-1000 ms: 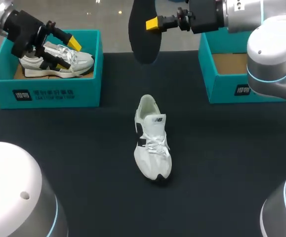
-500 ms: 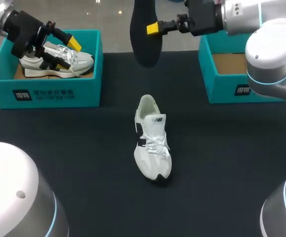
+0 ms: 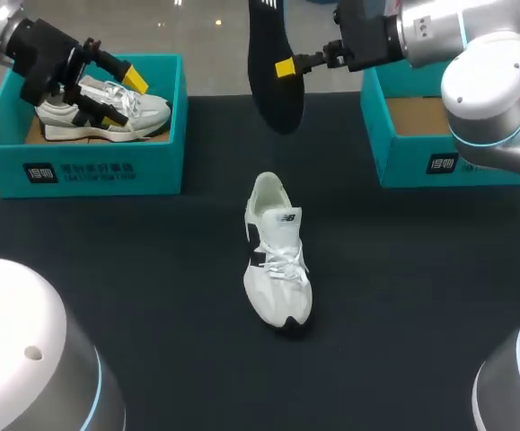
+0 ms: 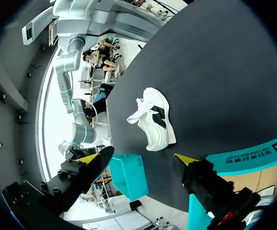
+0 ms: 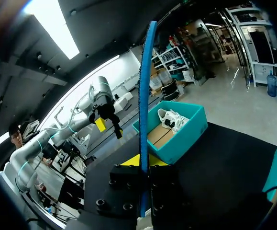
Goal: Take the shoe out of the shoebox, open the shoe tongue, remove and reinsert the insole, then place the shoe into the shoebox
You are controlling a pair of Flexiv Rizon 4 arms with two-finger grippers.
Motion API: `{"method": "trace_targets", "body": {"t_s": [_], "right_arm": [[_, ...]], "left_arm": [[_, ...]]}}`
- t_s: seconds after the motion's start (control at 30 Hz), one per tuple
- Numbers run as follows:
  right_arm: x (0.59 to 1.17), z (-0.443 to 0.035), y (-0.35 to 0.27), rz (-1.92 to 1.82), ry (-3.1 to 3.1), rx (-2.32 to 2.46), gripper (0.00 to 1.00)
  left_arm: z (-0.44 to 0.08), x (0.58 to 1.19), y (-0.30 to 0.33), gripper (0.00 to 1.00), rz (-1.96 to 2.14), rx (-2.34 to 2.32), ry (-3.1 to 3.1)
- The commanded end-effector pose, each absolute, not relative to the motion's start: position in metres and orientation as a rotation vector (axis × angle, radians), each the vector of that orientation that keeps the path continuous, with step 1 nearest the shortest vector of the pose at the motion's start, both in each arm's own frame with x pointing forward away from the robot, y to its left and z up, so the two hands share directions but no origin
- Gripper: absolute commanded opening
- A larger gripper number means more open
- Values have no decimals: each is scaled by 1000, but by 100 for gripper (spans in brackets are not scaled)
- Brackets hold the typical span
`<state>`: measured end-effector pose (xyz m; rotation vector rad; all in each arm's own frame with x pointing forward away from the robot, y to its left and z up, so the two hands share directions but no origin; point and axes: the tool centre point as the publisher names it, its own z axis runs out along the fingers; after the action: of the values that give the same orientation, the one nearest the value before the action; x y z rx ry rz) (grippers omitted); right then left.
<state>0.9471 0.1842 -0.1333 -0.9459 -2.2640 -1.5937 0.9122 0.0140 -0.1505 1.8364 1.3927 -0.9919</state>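
From overhead, the right hand (image 3: 286, 66) is clenched on a dark foam insole (image 3: 273, 85), which hangs on end ahead of it above the black worktop (image 3: 152, 269). The white lace-up sneaker (image 3: 277, 260) lies below this hand and nearer the robot. Its long axis runs front to back, with the heel opening toward the hand. The left hand (image 3: 118, 94) sits over a second shoe in the left teal shoebox (image 3: 80, 171), well apart from the sneaker, so the right arm is the nearer one.

At the left wrist, the hand (image 4: 137, 159) is released, its fingers spread with nothing between them. The sneaker (image 4: 152, 124) lies well ahead of it.

At the right wrist, the insole (image 5: 144, 110) rises edge-on from the hand (image 5: 142, 163), pinched from both sides.
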Motion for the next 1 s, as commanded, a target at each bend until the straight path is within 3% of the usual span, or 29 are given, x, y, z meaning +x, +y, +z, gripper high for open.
{"method": "trace_targets", "body": {"t_s": [0.03, 0.23, 0.7, 1.0], "right_arm": [[948, -159, 182, -1633, -2215, -916, 0], [941, -189, 180, -1607, -2227, -927, 0], [941, -189, 180, -1607, -2227, -927, 0], [944, -222, 185, -1739, -2230, -807, 0]], "left_arm": [[-150, 912, 14, 100, -989, 1838, 1394], [-150, 912, 14, 100, -989, 1838, 1394], [-150, 912, 14, 100, -989, 1838, 1394], [-150, 912, 14, 100, -989, 1838, 1394]]}}
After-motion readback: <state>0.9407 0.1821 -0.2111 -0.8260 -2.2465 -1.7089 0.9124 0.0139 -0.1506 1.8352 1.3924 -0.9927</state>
